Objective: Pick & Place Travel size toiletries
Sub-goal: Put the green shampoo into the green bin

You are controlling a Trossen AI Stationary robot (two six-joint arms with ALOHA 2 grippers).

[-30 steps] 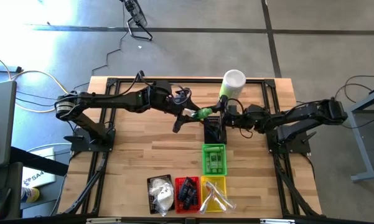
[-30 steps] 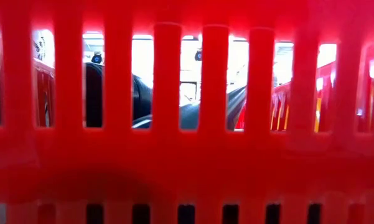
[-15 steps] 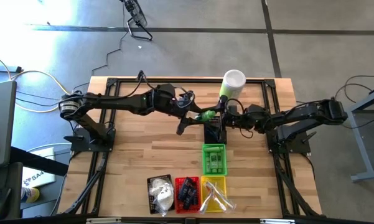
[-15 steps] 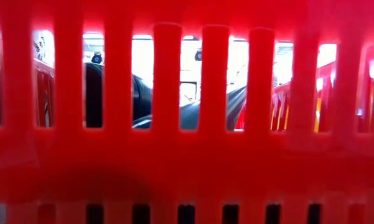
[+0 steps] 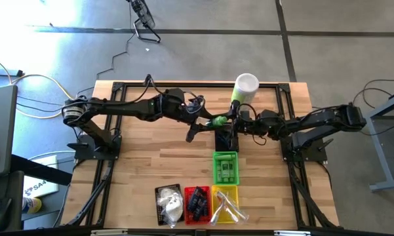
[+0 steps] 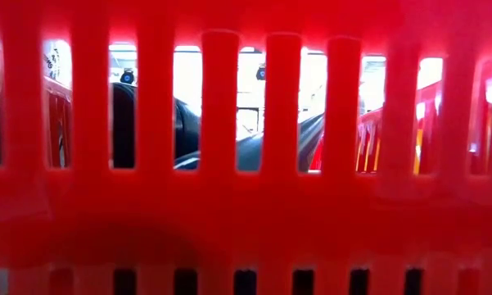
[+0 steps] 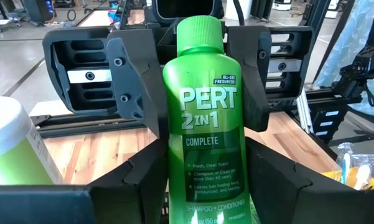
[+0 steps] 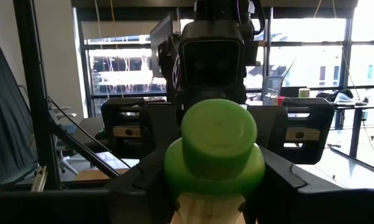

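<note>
Above the worktop's (image 5: 137, 157) middle, the left gripper (image 5: 208, 121) holds the green shampoo bottle (image 5: 217, 120); the right gripper (image 5: 228, 122) jaws narrow around its cap. An early release may drop it.

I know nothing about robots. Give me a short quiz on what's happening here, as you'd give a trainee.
1. True or false: the green bottle lies in one of the baskets.
2. Which basket stands apart from the row of three? A: red. B: green. C: yellow.
3. What brand word is printed largest on the bottle?

Key
1. False. The left pincer grips it, and the right pincer is at its cap end.
2. B. The green basket sits just behind the row.
3. PERT.
</note>
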